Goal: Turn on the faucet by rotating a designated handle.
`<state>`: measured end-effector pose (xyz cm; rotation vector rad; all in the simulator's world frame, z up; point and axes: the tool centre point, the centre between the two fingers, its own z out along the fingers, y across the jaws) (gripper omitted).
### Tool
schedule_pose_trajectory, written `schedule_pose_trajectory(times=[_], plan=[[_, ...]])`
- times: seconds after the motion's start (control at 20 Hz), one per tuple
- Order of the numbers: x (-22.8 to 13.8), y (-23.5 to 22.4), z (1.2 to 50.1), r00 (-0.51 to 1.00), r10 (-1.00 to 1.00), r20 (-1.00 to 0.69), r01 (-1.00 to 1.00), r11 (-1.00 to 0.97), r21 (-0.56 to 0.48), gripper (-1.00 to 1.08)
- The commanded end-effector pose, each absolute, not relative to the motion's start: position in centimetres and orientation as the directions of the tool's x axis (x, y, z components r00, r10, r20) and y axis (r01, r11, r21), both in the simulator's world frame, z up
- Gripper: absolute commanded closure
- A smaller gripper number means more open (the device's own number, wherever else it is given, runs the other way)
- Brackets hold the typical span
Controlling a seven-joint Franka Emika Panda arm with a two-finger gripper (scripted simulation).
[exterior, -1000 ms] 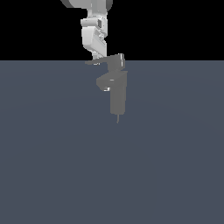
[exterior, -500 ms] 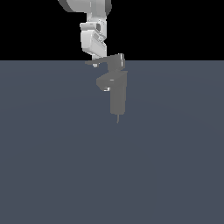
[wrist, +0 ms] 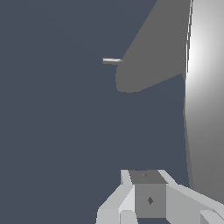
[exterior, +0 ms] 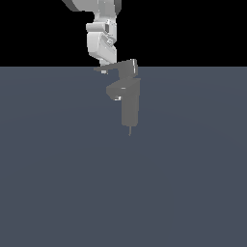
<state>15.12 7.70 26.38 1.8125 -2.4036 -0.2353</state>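
- We see the faucet (exterior: 130, 101) standing on the dark blue-grey floor (exterior: 58, 183), a little above the middle of the exterior view, its blocky grey column upright.
- The handle (exterior: 113, 67) juts from the cap atop the column toward the exterior view's left, a thin flat bar lying roughly level.
- Lower on the column, the short spout stub (exterior: 116, 90) angles out to the same side.
- The gripper (exterior: 103, 71) sits at the outer end of the handle, hanging from the white arm (exterior: 101, 38) that comes down from above.
- We cannot tell how far its fingers are parted, nor whether they grasp the bar.
- In the wrist view we see a finger (wrist: 148, 197) close up, the grey faucet body (wrist: 153, 48) beyond.
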Motion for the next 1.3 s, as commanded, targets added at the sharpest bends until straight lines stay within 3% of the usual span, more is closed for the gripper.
schedule_pose_trajectory(times=[0.0,1.25], plan=[[14.7,7.8,26.5,-0.275,-0.962,0.004,-0.943,0.270,0.197,1.08],[10.1,9.3,27.4,-0.275,-0.961,0.004,-0.943,0.270,0.196,1.08]])
